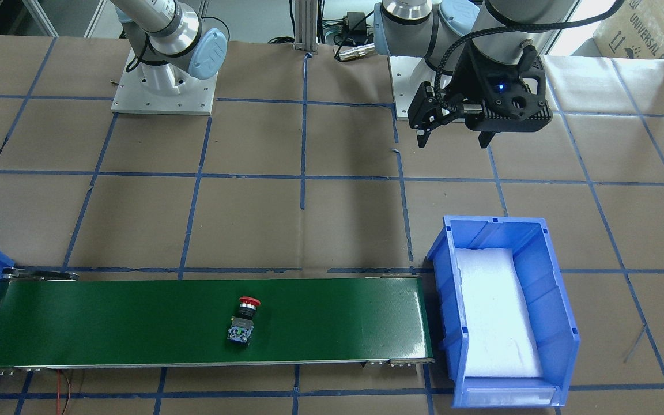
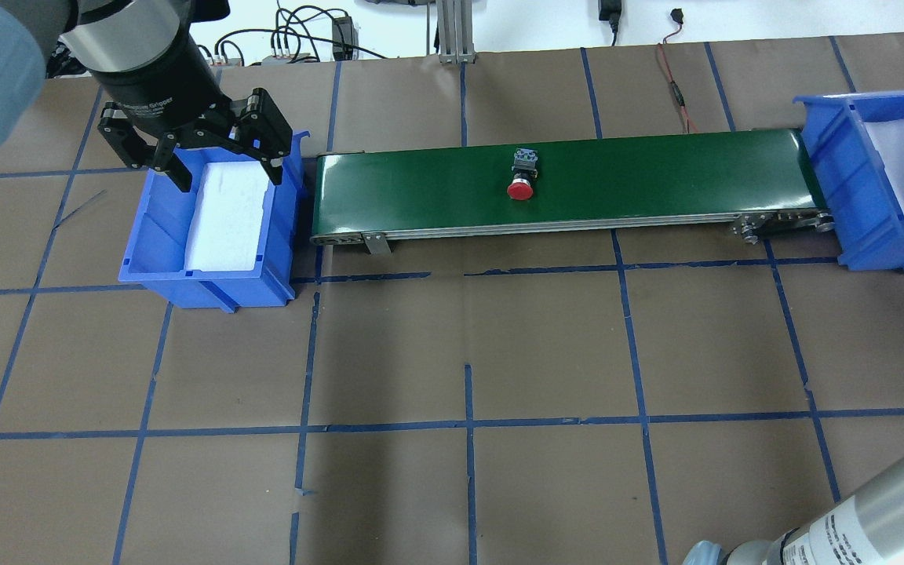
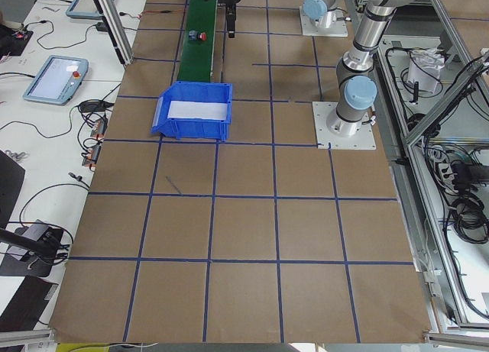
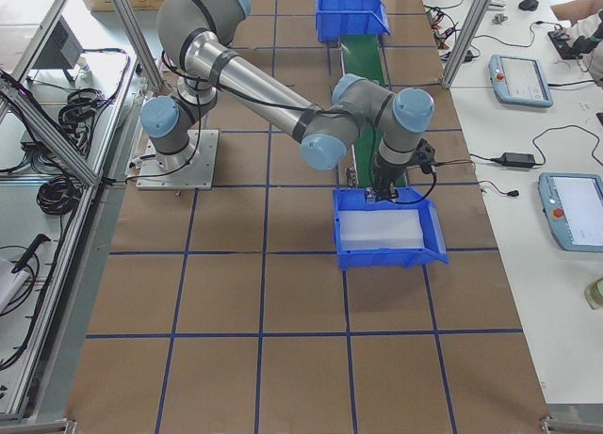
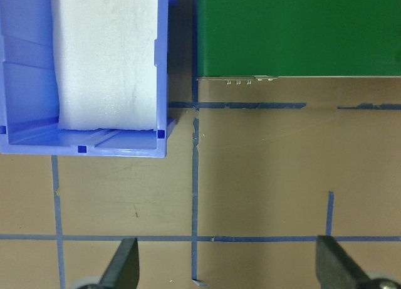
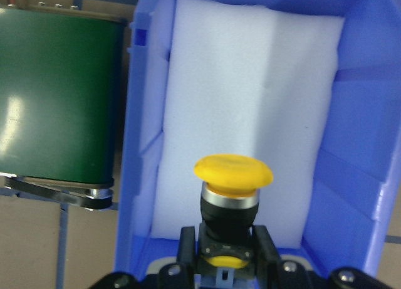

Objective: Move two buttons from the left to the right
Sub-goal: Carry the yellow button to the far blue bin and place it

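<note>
A red button [image 2: 522, 176] lies on its side at the middle of the green conveyor belt [image 2: 656, 180]; it also shows in the front view [image 1: 244, 320]. My right gripper [image 6: 225, 242] is shut on the black collar of a yellow button [image 6: 233, 170] and holds it head down over the white foam of the right blue bin [image 6: 360, 145]. In the overhead view only its edge shows by that bin [image 2: 860, 196]. My left gripper [image 2: 228, 178] is open and empty, high above the table beside the left blue bin [image 2: 209, 286]; its fingers [image 5: 122, 267] frame bare table.
Both bins are lined with white foam, and the left one [image 1: 557, 323] holds nothing else. The belt runs between the two bins. The brown paper table [image 2: 468, 353] carries a blue tape grid. Cables lie behind the belt.
</note>
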`<action>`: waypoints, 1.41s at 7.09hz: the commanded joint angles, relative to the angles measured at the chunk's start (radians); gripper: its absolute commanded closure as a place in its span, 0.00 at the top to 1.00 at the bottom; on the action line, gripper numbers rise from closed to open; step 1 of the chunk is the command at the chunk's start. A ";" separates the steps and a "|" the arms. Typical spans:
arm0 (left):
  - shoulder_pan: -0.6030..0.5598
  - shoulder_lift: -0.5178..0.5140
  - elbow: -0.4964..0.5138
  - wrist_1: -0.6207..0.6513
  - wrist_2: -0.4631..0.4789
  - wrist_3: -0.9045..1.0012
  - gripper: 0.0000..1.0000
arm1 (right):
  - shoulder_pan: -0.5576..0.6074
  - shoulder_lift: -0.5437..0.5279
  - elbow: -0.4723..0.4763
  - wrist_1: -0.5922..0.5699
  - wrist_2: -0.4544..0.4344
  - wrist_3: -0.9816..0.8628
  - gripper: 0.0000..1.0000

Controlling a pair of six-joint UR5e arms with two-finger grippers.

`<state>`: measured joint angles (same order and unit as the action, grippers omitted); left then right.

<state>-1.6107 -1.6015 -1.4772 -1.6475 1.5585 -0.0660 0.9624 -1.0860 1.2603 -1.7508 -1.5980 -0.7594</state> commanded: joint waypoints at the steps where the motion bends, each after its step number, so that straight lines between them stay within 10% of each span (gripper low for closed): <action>1: 0.000 0.002 -0.002 0.000 0.000 0.000 1.00 | -0.008 0.066 -0.018 -0.033 -0.024 -0.041 0.20; 3: 0.001 0.008 -0.005 0.000 0.000 0.000 1.00 | -0.007 0.089 -0.012 -0.030 -0.017 -0.040 0.45; 4: 0.002 0.008 -0.005 0.000 0.000 0.000 1.00 | -0.008 0.109 -0.021 -0.035 -0.023 -0.040 0.83; 5: 0.000 0.009 -0.006 0.000 0.000 0.000 1.00 | -0.010 0.101 -0.021 -0.033 -0.040 -0.041 1.00; 10: 0.001 0.008 -0.006 0.000 -0.002 0.000 1.00 | 0.072 0.020 -0.082 0.077 -0.010 -0.031 1.00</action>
<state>-1.6101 -1.5964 -1.4822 -1.6475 1.5571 -0.0660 0.9835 -1.0304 1.1827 -1.7143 -1.6198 -0.7924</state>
